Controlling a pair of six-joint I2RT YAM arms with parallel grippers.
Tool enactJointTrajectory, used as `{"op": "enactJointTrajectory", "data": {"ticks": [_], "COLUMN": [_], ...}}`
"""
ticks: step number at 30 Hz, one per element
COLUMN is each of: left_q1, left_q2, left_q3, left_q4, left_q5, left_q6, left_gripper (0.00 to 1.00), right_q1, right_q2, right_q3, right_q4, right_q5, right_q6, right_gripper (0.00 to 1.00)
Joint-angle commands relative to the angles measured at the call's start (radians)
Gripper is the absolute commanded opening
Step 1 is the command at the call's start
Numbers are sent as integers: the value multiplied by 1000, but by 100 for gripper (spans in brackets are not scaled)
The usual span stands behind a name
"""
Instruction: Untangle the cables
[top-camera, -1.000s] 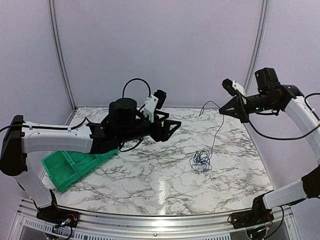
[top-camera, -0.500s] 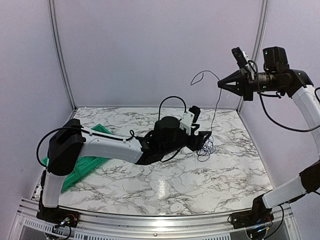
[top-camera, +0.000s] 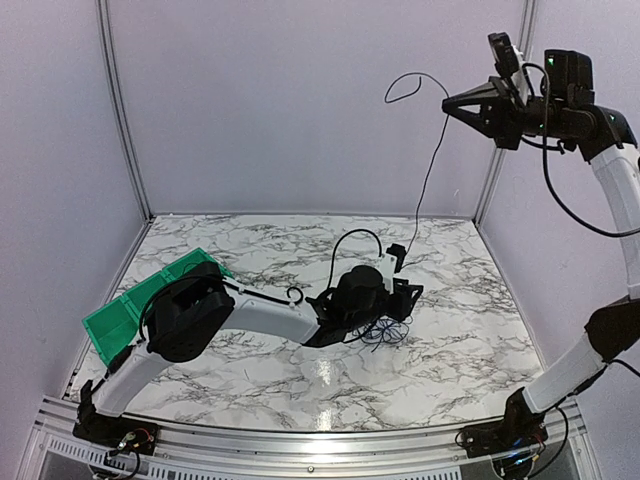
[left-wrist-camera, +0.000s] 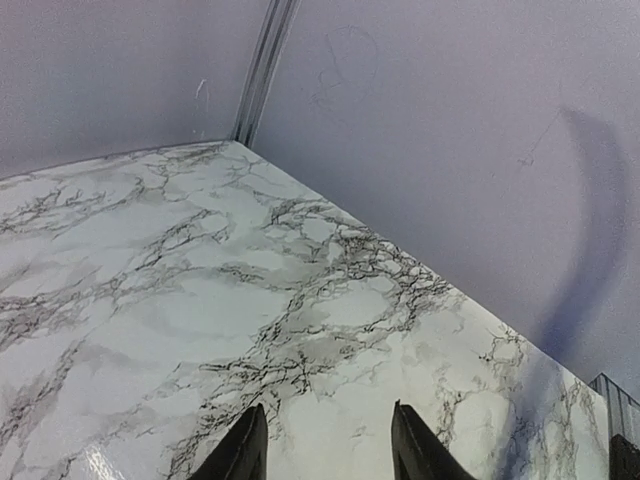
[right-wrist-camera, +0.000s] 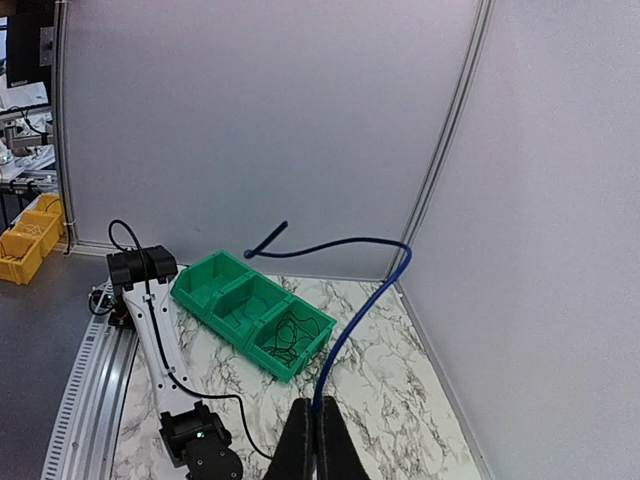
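The right fingers (right-wrist-camera: 300, 445) are closed on a blue cable (right-wrist-camera: 350, 241), held high above the counter (top-camera: 470, 340). This strand hangs down to the tangled cables (top-camera: 388, 331) lying on the counter. The left fingers (left-wrist-camera: 243, 452) stand apart, low at the tangle, with bare counter showing between them.

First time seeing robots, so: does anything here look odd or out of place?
A thin blue cable hangs in mid-air from the raised right gripper, shut on it, down toward the dark tangle of wires on the marble table.
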Motion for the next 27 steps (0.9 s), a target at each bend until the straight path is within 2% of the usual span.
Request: {"op": "enactJointTrajectory", "data": {"ticks": [1, 7, 12, 17, 22, 27], "left_q1": [-4, -4, -4, -4, -2, 1], "left_q2": [25, -15, -98, -284, -502, -715], "left_q3": [-12, -89, -205, -383, -589, -781], "left_q4": [34, 49, 129, 193, 202, 186], "left_q5": [-4, 9, 41, 18, 68, 67], "left_q6": [-58, -46, -21, 7, 71, 127], "left_gripper": [43, 44, 57, 62, 65, 68], "right_q1": [-55, -90, -99, -101, -101, -95], "right_q2": [19, 37, 33, -12, -29, -44], "right_q3": [121, 127, 72, -96, -237, -409], "right_q4": [92, 174, 212, 284, 319, 370], "right_q5": [-96, -90, 31, 103, 168, 147], "right_q6": [100, 158, 161, 169, 146, 134], "right_gripper": [0, 0, 0, 0, 0, 0]}}
